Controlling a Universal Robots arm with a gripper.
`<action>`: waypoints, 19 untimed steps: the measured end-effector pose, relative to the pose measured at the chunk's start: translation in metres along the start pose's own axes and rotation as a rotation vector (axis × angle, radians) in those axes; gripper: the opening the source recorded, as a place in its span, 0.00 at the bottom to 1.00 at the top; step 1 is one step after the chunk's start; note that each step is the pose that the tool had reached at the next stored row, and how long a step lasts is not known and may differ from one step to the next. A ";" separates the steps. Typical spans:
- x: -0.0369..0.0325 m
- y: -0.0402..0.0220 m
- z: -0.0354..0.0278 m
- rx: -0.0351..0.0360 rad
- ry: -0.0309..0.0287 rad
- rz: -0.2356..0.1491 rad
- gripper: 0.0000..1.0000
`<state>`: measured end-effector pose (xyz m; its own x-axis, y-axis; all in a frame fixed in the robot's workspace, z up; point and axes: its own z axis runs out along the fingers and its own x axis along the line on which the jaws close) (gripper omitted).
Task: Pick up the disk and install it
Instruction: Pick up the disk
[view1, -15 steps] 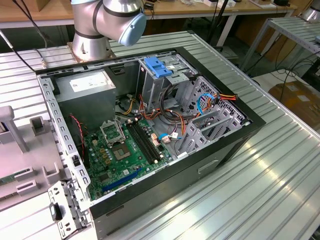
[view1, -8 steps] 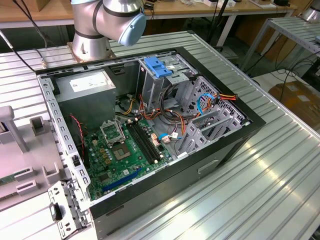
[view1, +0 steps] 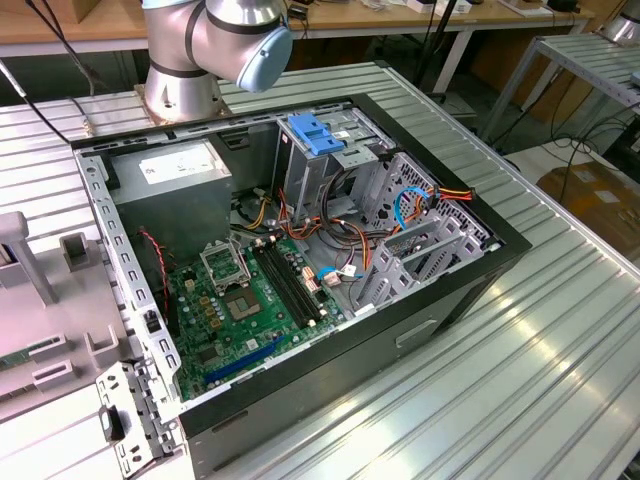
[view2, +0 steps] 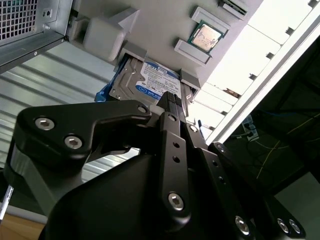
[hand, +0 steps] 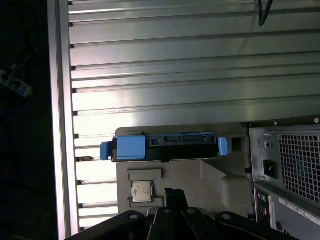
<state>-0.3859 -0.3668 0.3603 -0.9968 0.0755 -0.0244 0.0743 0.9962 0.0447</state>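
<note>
1. Second wrist view: we saw the disk (view2: 142, 80) lying in a grey fixture (view2: 107, 32) beside the computer case (view2: 22, 20).
2. Gripper (view2: 170, 100) hovered close by it; its jaws were shut.

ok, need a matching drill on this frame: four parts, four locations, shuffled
Parts:
1. silver rectangular hard disk with blue side rails
2. small square silver processor chip
3. green motherboard
4. large grey metal power-supply box

Locations:
A. flat on the floor of the open black computer case
B. case corner next to the arm's base
C. square pocket in the grey plastic fixture
D. slot in that fixture, outside the case

Pairs: 1-D, 2-C, 3-A, 4-B
</note>
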 end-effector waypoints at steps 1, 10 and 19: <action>0.0000 0.0000 0.0000 -0.0001 0.0001 -0.003 0.11; 0.0000 0.0000 0.0000 -0.0012 0.0021 -0.048 0.11; 0.0000 0.0000 0.0000 -0.0026 0.0047 -0.105 0.11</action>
<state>-0.3859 -0.3668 0.3602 -0.9992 -0.0300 -0.0245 -0.0311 0.9985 0.0448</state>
